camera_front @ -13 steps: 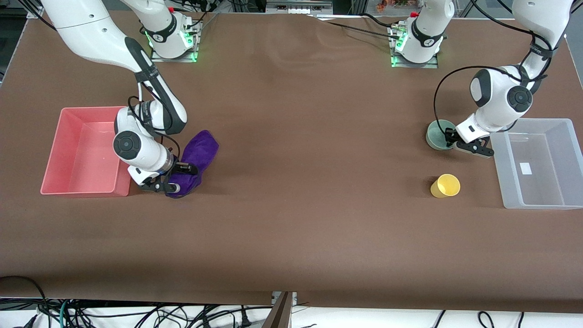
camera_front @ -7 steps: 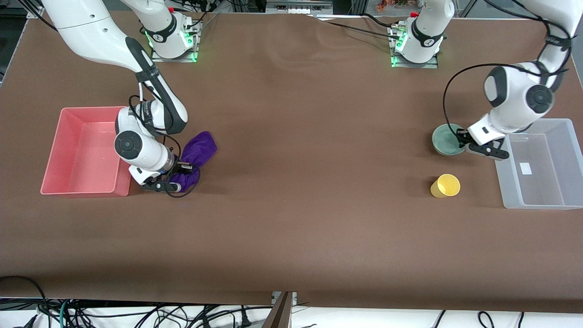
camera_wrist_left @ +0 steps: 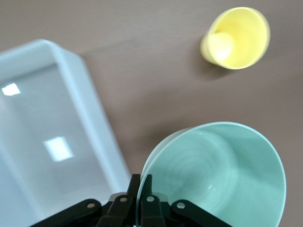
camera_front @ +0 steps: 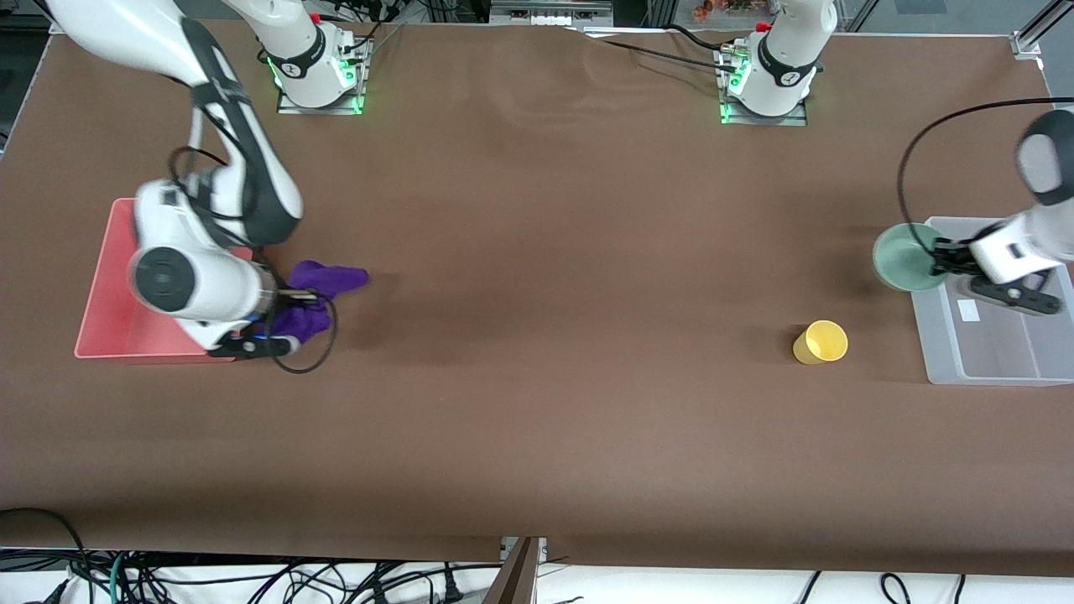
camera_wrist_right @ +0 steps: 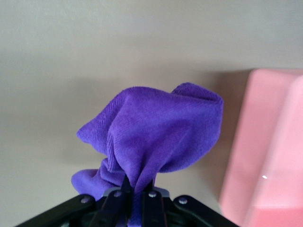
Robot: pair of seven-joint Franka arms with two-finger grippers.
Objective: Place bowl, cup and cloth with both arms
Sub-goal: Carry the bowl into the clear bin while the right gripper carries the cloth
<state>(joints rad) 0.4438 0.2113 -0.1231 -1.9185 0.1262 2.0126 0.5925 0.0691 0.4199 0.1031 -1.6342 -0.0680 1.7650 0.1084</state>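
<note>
My left gripper (camera_front: 940,262) is shut on the rim of the mint-green bowl (camera_front: 904,257) and holds it in the air beside the rim of the clear bin (camera_front: 990,369). In the left wrist view the jaws (camera_wrist_left: 141,189) pinch the bowl's rim (camera_wrist_left: 218,175). The yellow cup (camera_front: 821,342) lies on the table, nearer the front camera than the bowl; it also shows in the left wrist view (camera_wrist_left: 236,38). My right gripper (camera_front: 289,312) is shut on the purple cloth (camera_front: 323,289) and holds it up beside the pink bin (camera_front: 105,335). In the right wrist view the cloth (camera_wrist_right: 151,137) hangs from the gripper (camera_wrist_right: 138,189).
The pink bin sits at the right arm's end of the table and shows in the right wrist view (camera_wrist_right: 265,156). The clear bin sits at the left arm's end and shows in the left wrist view (camera_wrist_left: 52,142). The brown table mat (camera_front: 545,294) lies between them.
My left gripper has lifted the bowl off the table and carried it toward the clear bin. My right gripper has lifted the cloth and moved it toward the pink bin.
</note>
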